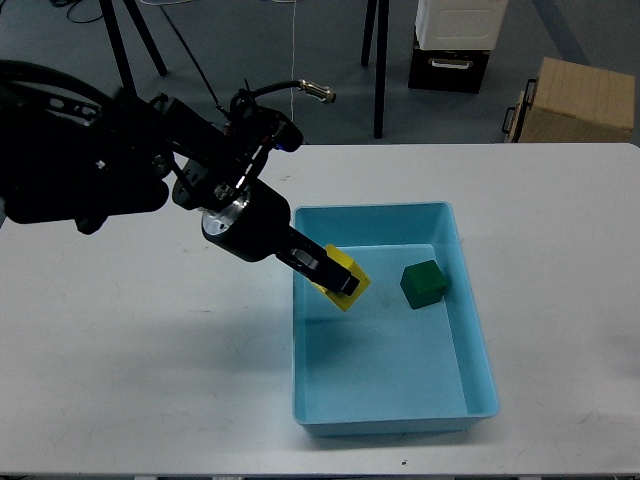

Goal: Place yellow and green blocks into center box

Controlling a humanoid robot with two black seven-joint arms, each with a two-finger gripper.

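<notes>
Left arm: black, entering from the upper left of the frame, reaching down and right over the tray's left wall. Left gripper point(334, 275): fingers closed on the yellow block, one dark finger point(318, 264) lying across the block's upper face.

Yellow block point(347, 284): bright yellow cube, tilted on a corner, held over the upper left part of the tray's interior; its lower corner is well clear of the tray floor.

Green block point(423, 284): dark green cube, resting on the tray floor in the upper right part of the interior, well apart from the yellow block and near the right wall.

Light-blue tray point(478, 385): shallow, rectangular, rounded corners, standing right of centre on the table.

White table point(140, 370): fills most of the frame, with faint scuff marks.

Background, top of frame: brown wooden cabinet point(577, 100) at upper right on the floor; white-and-black crate point(452, 45) just left of it; dark stand legs point(378, 70) near top centre.

Right arm: not seen.
</notes>
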